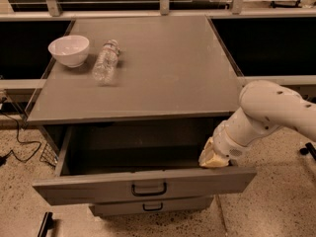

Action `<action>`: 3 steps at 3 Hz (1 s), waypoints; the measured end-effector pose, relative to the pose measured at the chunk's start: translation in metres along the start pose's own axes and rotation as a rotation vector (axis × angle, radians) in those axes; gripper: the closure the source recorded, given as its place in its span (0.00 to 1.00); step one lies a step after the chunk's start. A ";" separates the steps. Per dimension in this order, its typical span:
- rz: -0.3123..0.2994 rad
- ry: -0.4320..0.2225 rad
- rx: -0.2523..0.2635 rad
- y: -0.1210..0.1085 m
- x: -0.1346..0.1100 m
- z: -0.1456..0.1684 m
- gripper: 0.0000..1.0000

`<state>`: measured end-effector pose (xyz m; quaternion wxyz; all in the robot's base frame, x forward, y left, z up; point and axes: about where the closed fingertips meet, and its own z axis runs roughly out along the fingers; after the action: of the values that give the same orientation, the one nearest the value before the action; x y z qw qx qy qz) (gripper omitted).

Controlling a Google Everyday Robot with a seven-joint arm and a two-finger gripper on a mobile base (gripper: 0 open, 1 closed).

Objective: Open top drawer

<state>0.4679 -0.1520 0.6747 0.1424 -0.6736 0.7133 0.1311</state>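
The top drawer (89, 187) is grey metal and stands pulled far out from under the grey cabinet top, its deep dark inside showing. Its flat front carries a black loop handle (148, 188). My gripper (213, 158) is at the end of the white arm, at the drawer's right end, just behind the top edge of the front panel. It is well right of the handle.
A narrower grey drawer (150, 207) with a small black handle sits shut below. On the cabinet top (163, 68) a white bowl (69, 50) stands at the far left with a clear plastic bottle (105, 62) lying beside it. Speckled floor surrounds the cabinet.
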 end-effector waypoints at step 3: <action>-0.008 -0.016 0.016 -0.005 -0.007 0.005 0.26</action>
<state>0.4737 -0.1439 0.6729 0.1540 -0.6744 0.7103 0.1302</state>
